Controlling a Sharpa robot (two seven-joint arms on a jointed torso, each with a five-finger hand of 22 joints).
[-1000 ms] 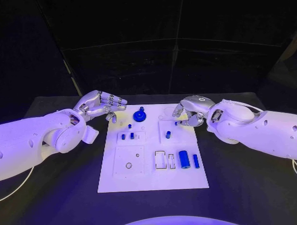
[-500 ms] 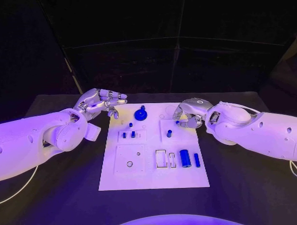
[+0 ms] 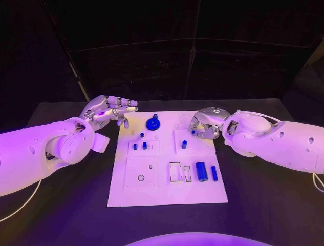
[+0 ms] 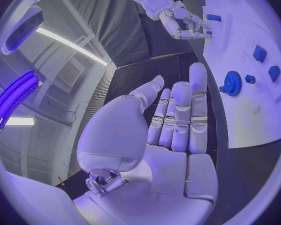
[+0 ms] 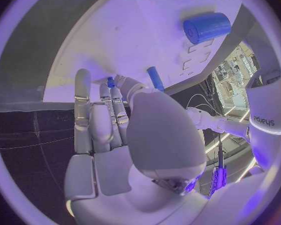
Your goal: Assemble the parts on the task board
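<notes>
Both arms have drawn slightly inward over the last second, the right hand (image 3: 206,123) edging onto the far right corner of the white task board (image 3: 169,192), its fingers curled around a small blue peg (image 5: 110,81). At the board's far left corner, the left hand (image 3: 108,110) hovers empty, fingers loosely spread. Nearby, the blue gear (image 3: 153,124) sits at the far edge, the blue cylinder (image 3: 201,171) near the right edge.
</notes>
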